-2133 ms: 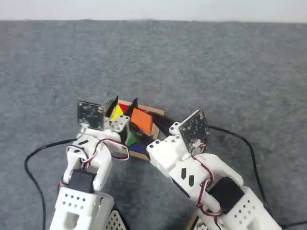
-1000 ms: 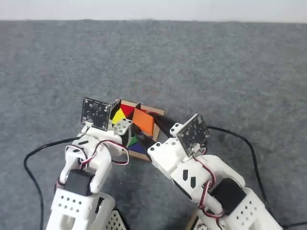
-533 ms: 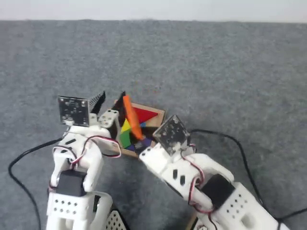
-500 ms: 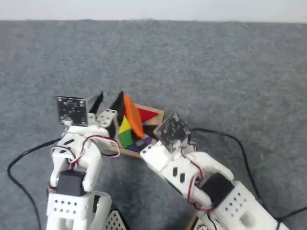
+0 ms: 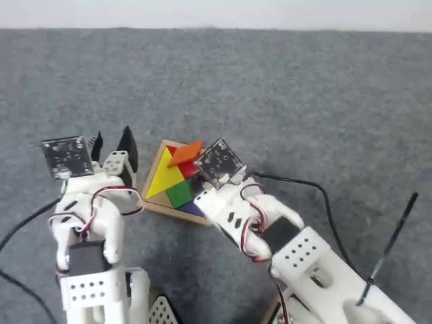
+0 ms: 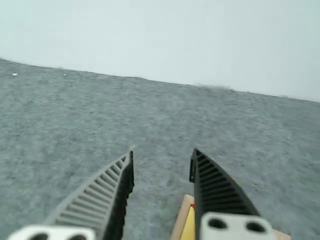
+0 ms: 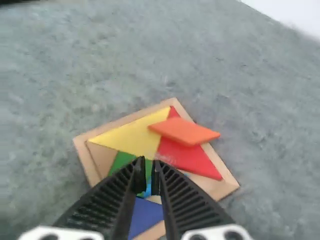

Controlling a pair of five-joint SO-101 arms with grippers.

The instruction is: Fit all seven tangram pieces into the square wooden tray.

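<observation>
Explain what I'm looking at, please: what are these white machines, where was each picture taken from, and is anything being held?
These are two small robot arms, the left arm and the right arm, side by side on a grey table. The high view looks down from a fixed camera. Each other picture comes from a camera on one arm's wrist, looking along its black fingers. Between the arms lies a square wooden tray holding a yellow triangle, a red triangle, a green piece and a blue piece. An orange piece lies on top of the yellow and red ones, not fitted in. The left gripper is open and empty, beside the tray. The right gripper hangs over the tray, shut, holding nothing.
</observation>
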